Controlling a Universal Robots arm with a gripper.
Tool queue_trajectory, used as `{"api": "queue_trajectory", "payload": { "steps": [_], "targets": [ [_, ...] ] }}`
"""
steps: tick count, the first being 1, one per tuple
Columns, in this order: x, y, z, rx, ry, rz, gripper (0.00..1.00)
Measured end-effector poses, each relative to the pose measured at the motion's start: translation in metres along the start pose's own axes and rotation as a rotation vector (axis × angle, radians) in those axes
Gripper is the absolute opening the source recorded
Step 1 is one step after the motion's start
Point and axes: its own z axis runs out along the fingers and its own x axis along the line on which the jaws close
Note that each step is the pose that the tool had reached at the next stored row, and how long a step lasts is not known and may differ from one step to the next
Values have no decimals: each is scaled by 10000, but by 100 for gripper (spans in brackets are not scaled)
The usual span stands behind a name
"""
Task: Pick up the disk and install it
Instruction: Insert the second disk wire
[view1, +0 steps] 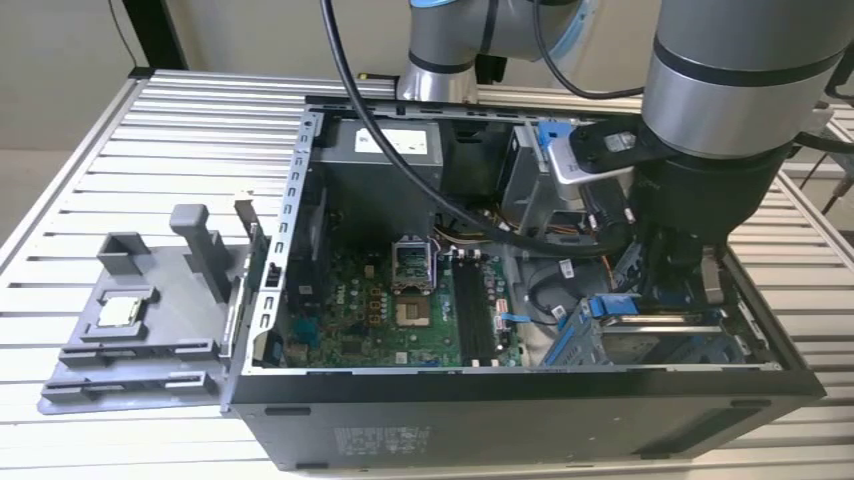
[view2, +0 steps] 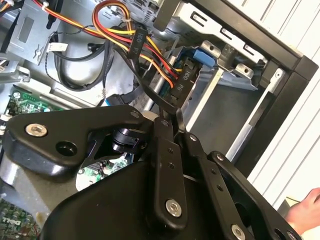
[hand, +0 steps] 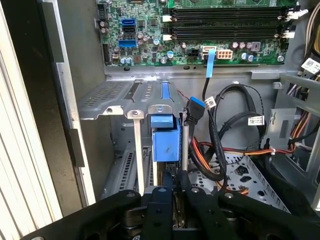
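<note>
Disk (hand: 165, 142) stands on edge in the drive cage (hand: 107, 100), blue carrier rail facing up, at the case (view1: 534, 410) corner on the exterior view's right. Gripper (hand: 176, 187) sits directly over it; in the first wrist view both black fingers (hand: 161, 200) close in on the disk's edge, apparently clamped on it, with no gap showing. In the second wrist view the fingertips (view2: 170, 125) meet just below the bundle of red, yellow and black power wires (view2: 150, 47). Arm (view1: 727, 120) reaches down into the open case beside the motherboard (view1: 387, 300). Grey plastic tray (view1: 134, 330) with a small square chip (view1: 118, 311) lies on the slatted table (view1: 160, 130), outside the case on the exterior view's left.
</note>
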Motion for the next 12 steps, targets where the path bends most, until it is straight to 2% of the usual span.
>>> {"api": "queue_trajectory", "payload": {
  "steps": [8,12],
  "targets": [
    [0,12,42,-1,21,35,0],
    [0,14,48,0,13,38,0]
  ]
}}
